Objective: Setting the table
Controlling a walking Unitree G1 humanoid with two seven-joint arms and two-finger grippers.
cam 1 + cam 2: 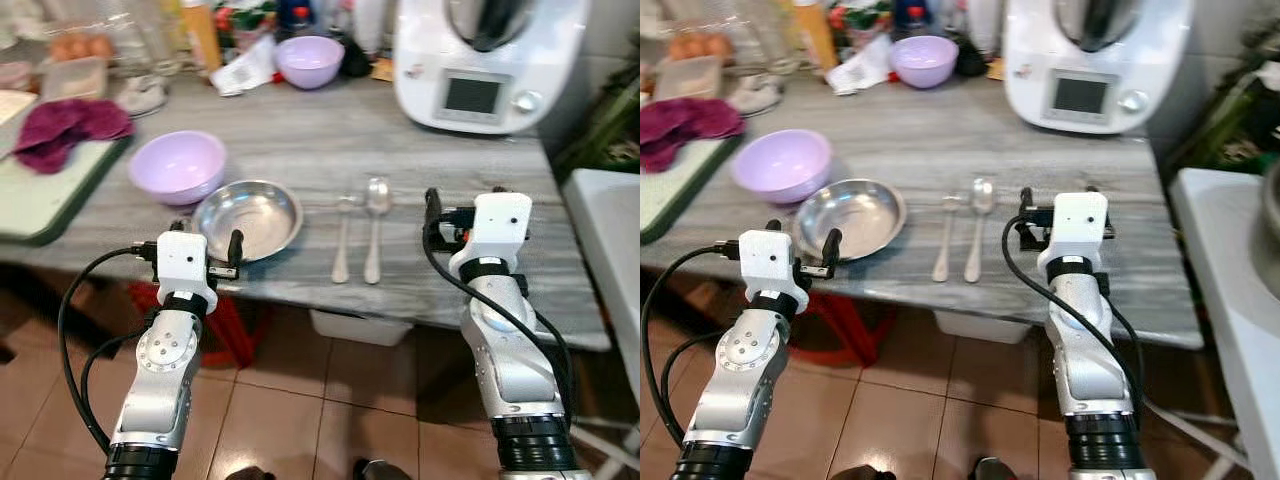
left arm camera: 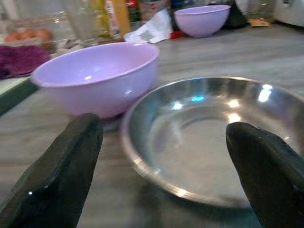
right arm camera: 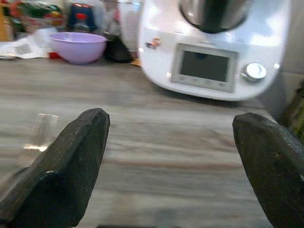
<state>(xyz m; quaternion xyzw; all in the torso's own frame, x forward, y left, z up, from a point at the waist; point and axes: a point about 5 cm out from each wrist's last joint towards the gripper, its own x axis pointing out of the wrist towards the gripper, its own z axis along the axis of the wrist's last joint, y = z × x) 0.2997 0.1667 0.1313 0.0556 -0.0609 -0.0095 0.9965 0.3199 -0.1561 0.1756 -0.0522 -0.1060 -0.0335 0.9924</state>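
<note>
Grey counter [image 1: 300, 140] holds steel dish [image 1: 247, 217], lilac bowl [image 1: 178, 165], spoon [image 1: 375, 228]; both grippers gape empty

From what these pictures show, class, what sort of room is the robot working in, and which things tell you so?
Most likely a home kitchen: a white cooking machine stands on the grey counter, with bowls, a steel dish and cutlery laid out.

The plate [image 1: 248, 217] was shiny bare metal, as were the fork [image 1: 343, 240] and spoon [image 1: 376, 227]. The near bowl [image 1: 178, 165] looked like smooth lilac plastic. The countertop [image 1: 300, 140] was matt, streaked grey stone. The cloth [image 1: 66, 128] at far left was fuzzy purple fabric.
</note>
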